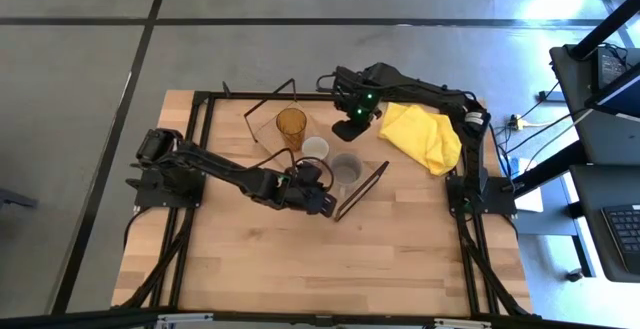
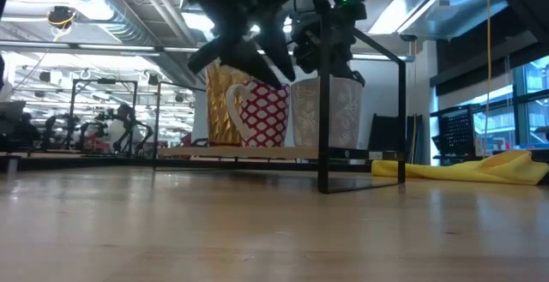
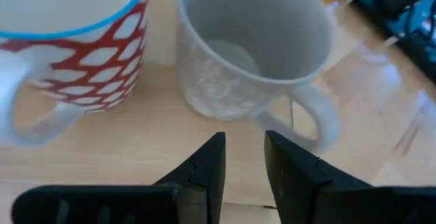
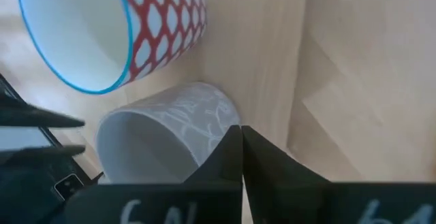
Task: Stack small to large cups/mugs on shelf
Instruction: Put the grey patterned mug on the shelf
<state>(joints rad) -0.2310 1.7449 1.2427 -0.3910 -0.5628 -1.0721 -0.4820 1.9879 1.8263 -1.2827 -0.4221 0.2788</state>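
High view shows the left claw (image 1: 322, 191) well above the counter (image 1: 400, 249), just on the near side of the shelf (image 1: 318, 165), with its tips pointing at the gap between the white mug (image 1: 315, 148) and the grey mug (image 1: 346, 167). Its wrist view shows the two fingers (image 3: 210, 164) slightly apart and holding nothing, with the grey mug's handle (image 3: 310, 118) just beyond them. The right claw (image 1: 349, 127) hangs on the far side of the same mugs; its fingers are pressed together and empty, just beyond the grey mug.

All three vessels stand upright in a row on the shelf board: the amber tumbler (image 1: 291, 126) at the far-left end, the white mug with its red pattern in the middle, the grey mug at the near-right end.

Crowding is the main risk, I judge. Both claws flank the grey mug, so an arm swinging wide could clip its handle or rim and tip it, or knock it into the white mug beside it. The black wire frame (image 1: 362, 189) stands just beside the left claw and could snag it. A yellow cloth (image 1: 422, 135) lies well to the right, out of the way.
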